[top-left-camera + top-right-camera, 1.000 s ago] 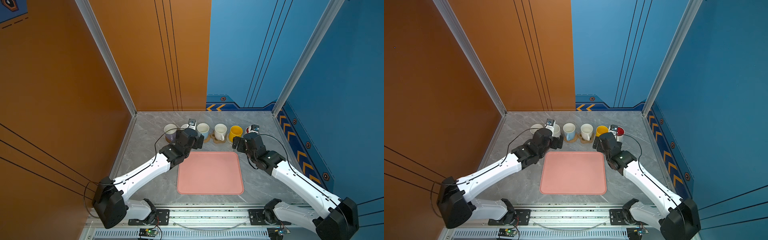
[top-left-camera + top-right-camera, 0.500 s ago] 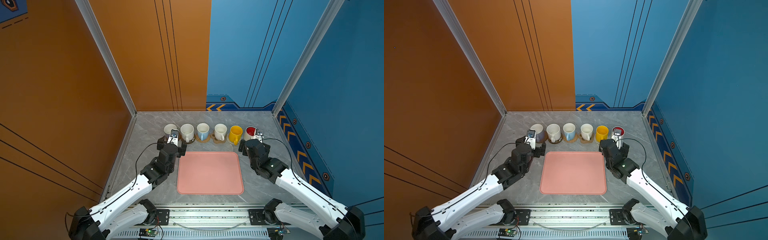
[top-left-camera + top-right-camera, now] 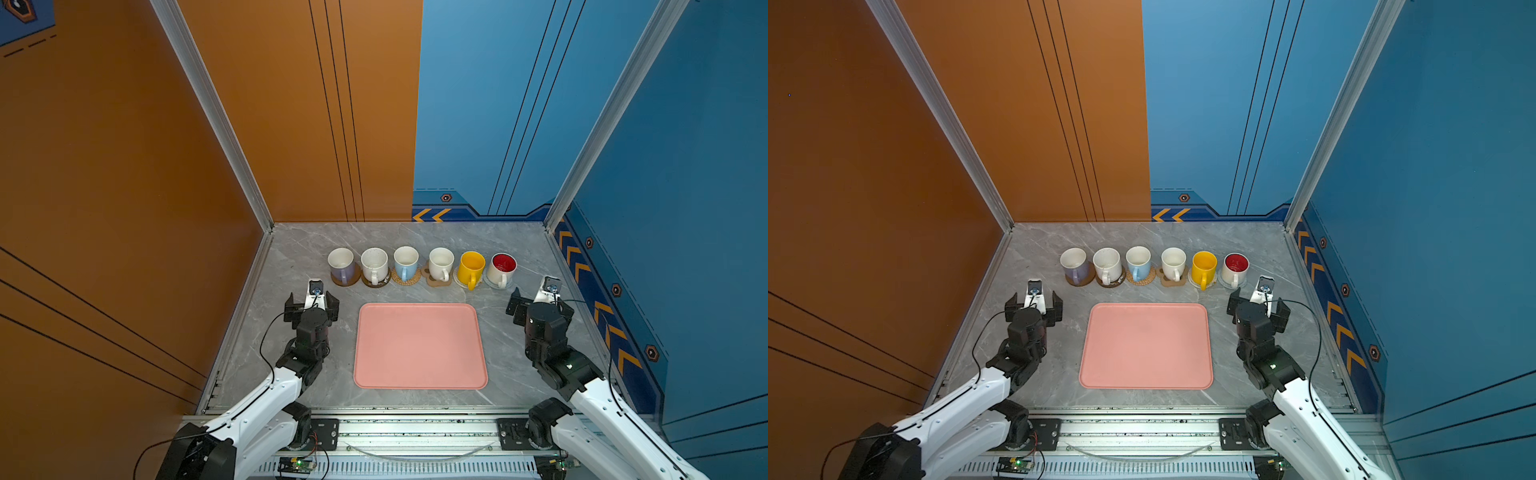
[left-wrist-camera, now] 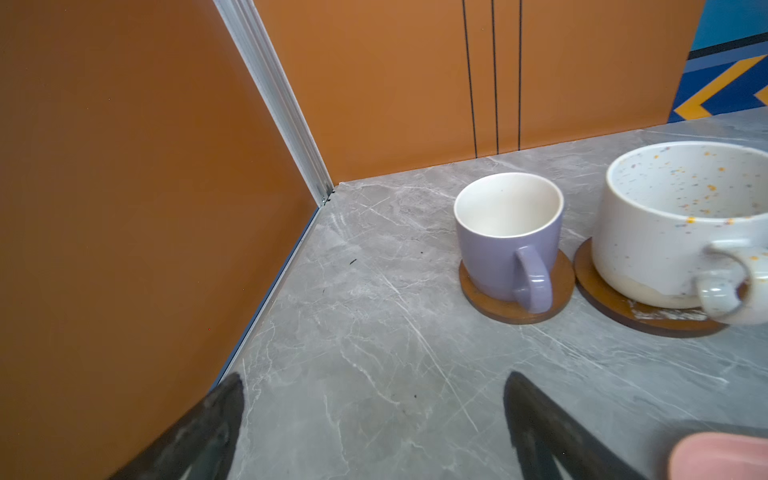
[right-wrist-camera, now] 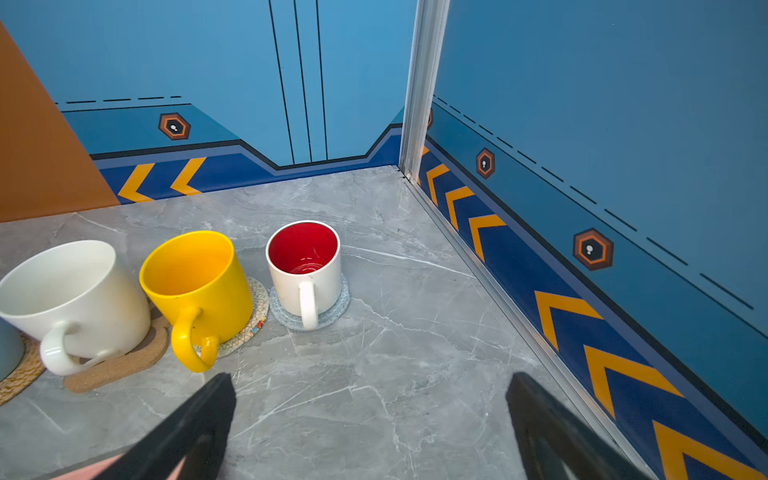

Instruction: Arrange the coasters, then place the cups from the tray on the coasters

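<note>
Grey veined marble tabletop (image 3: 415,237); orange panelled walls (image 3: 291,124) beyond the left pincer (image 3: 311,305), blue chevron-trimmed walls (image 3: 478,124) beyond the right pincer (image 3: 540,307).

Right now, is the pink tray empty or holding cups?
Empty. The pink tray shows only bare surface in both top views; nothing stands on it.

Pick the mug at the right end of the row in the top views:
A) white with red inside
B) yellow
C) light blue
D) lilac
A: the white mug with red inside stands last on the right of the row, just past the yellow mug.
</note>
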`<state>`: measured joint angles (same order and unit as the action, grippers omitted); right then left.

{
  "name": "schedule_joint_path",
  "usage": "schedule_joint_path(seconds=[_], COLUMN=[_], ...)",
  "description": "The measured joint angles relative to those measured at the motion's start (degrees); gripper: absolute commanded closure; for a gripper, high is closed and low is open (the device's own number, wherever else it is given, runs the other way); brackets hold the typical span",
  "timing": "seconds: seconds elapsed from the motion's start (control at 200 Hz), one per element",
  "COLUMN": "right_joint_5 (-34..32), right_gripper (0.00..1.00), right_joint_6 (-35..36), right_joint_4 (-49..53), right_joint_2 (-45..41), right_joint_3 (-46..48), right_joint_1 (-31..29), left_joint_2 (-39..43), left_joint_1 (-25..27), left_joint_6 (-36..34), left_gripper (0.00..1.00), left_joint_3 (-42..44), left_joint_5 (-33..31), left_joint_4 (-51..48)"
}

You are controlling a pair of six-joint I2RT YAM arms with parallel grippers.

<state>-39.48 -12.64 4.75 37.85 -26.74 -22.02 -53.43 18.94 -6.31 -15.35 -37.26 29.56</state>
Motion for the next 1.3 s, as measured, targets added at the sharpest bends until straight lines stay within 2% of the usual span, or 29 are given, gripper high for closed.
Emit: schedule_joint_path(seconds=[0.18, 0.375, 0.581, 0.786, 0.936, 1.302], right_joint_5=[4.3, 7.1, 9.8, 12.3, 14.9, 19.2], right_gripper=[0.0, 0.0, 0.0, 0.0, 0.0, 0.0], right_joint_6=[1.5, 3.6, 3.9, 3.9, 4.4, 6.8], right_joint_4=[-9.5, -14.5, -22.4, -30.4, -37.2, -54.7], right_joint_2=[-1.5, 4.3, 14.2, 24.3, 30.3, 40.6], right_joint_3=[7.8, 8.4, 9.6, 10.3, 10.4, 10.7], right_joint_1=[4.0, 8.3, 12.5, 15.1, 15.9, 17.1], left_joint_2=[-3.1, -9.6, -18.0, -30.1, -33.9, -39.9], left_joint_1=[-4.8, -7.7, -8.5, -8.8, -8.8, -8.8], left_joint_6=[1.8, 2.3, 2.2, 0.9, 0.3, -0.1], left_gripper=[0.02, 0.02, 0.02, 0.02, 0.02, 0.02], left_joint_3=[2.1, 3.5, 5.1, 6.2, 6.8, 6.1], left_joint_5=[5.4, 9.7, 12.7, 15.0, 15.5, 16.2], left_joint_4=[7.7, 14.3, 24.4, 37.8, 44.2, 49.0])
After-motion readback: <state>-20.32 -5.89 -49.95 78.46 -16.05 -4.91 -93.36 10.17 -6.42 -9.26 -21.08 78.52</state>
